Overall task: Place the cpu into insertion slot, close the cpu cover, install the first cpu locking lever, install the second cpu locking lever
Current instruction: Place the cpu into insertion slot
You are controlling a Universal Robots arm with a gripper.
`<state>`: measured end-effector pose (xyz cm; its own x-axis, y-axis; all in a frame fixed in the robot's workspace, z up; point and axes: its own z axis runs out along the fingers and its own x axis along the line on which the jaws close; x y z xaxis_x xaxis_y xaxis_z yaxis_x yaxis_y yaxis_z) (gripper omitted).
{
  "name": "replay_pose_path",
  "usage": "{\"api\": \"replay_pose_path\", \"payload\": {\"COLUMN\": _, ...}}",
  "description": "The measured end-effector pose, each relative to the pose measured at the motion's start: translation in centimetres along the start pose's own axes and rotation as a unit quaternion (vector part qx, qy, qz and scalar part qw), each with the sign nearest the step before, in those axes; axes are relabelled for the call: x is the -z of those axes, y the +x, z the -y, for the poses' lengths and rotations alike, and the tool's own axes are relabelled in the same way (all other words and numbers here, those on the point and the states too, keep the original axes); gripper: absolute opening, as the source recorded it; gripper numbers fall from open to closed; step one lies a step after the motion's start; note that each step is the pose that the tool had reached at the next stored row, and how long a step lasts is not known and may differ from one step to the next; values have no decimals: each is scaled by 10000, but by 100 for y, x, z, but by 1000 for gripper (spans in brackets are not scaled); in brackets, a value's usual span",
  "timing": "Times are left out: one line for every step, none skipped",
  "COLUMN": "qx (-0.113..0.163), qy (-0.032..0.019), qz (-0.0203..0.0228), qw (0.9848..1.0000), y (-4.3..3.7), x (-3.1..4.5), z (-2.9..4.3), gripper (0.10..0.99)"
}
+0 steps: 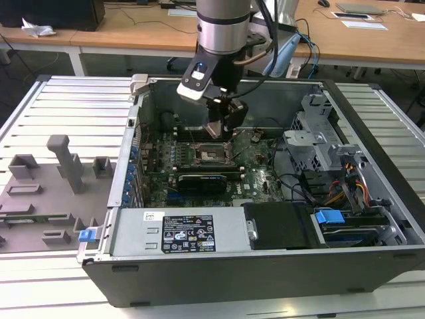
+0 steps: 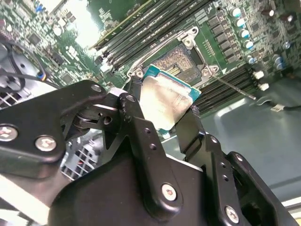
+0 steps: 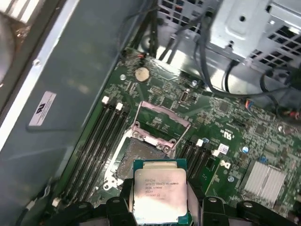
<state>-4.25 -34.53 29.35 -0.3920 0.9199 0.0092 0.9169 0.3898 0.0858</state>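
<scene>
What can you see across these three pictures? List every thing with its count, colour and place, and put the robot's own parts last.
table: one, pale grey, slatted, under everything
computer case: one, dark grey, open, on the table
fixture tray: one, grey, at the exterior view's left of the case
motherboard: one, green, inside the case
insertion slot: one, black with metal rim, on the motherboard
cpu cover: one, silvery frame, raised open at the slot's edge
memory slots: several, black, long, beside the slot
drive cage: one, silvery, at the exterior view's right in the case
cpu: one, silvery top, green edge, held above the motherboard near the slot
arm: one, silver-grey, over the case
gripper: one, black, fingers closed on the cpu
</scene>
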Motion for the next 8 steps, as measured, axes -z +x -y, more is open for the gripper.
{"api": "replay_pose_path", "payload": {"qx": -111, "qy": -1, "qz": 10, "qw": 9999, "y": 0, "x": -2, "z": 0, "gripper": 541}}
{"api": "replay_pose_path", "payload": {"qx": -174, "qy": -1, "qz": 16, "qw": 9998, "y": 0, "x": -3, "z": 0, "gripper": 541}}
{"api": "replay_pose_path", "payload": {"qx": -297, "qy": -2, "qz": 27, "qw": 9996, "y": 0, "x": -4, "z": 1, "gripper": 541}}
{"api": "replay_pose_path", "payload": {"qx": -371, "qy": -2, "qz": 34, "qw": 9993, "y": 0, "x": -5, "z": 1, "gripper": 541}}
{"api": "replay_pose_path", "payload": {"qx": -447, "qy": -3, "qz": 40, "qw": 9990, "y": 0, "x": -7, "z": 1, "gripper": 541}}
{"api": "replay_pose_path", "payload": {"qx": -527, "qy": -4, "qz": 47, "qw": 9986, "y": 0, "x": -8, "z": 1, "gripper": 541}}
{"api": "replay_pose_path", "payload": {"qx": -598, "qy": -4, "qz": 54, "qw": 9982, "y": 0, "x": -9, "z": 1, "gripper": 541}}
{"api": "replay_pose_path", "payload": {"qx": -714, "qy": -5, "qz": 64, "qw": 9974, "y": 0, "x": -11, "z": 1, "gripper": 541}}
